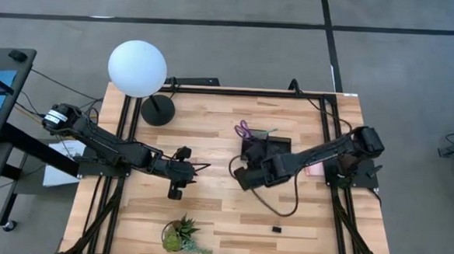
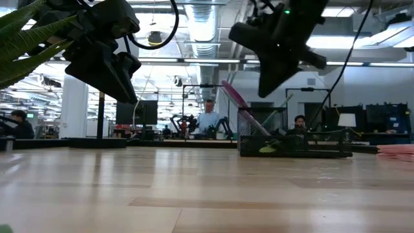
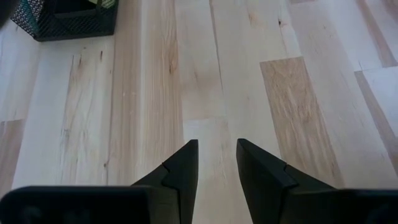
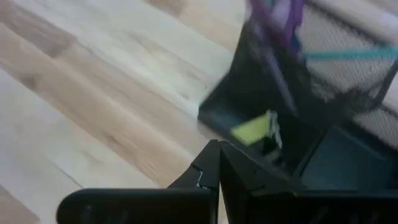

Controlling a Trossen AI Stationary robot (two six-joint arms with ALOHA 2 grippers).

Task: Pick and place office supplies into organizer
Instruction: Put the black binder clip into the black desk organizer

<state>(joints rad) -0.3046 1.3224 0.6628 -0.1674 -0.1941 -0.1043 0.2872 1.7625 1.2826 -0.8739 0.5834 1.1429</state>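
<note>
The left end effector (image 1: 197, 169) hangs over bare planks left of the table's middle, its fingers (image 3: 184, 168) parted by a narrow gap with nothing between them; the left wrist view shows only clean wood ahead of it, with a corner of the organizer (image 3: 65, 22) well beyond the tips. Behind this arm and away from its tip stand a globe lamp (image 1: 138, 69) near the far edge and a small green plant (image 1: 182, 235) near the near edge, both well apart from it, so it has free room on every side. Farther right, the right end effector (image 1: 244, 177) sits just beside the organizer's (image 1: 266, 149) near left corner, its fingers pressed together and empty. Just ahead of its tips, in the lower tray, lies a yellow piece (image 4: 254, 129); beyond that, in the taller compartment, stand the purple-handled scissors (image 1: 244, 129) and a teal pen (image 4: 348, 55). So the job looks well along. Still outside are a pink pad (image 1: 315, 169), on the far side of the organizer from the right end effector and partly under that arm, and a small black clip (image 1: 277, 229) alone on the planks nearer the front edge, with open wood around it. The right arm's dangling cable (image 1: 289, 200) loops toward that clip and could snag.
</note>
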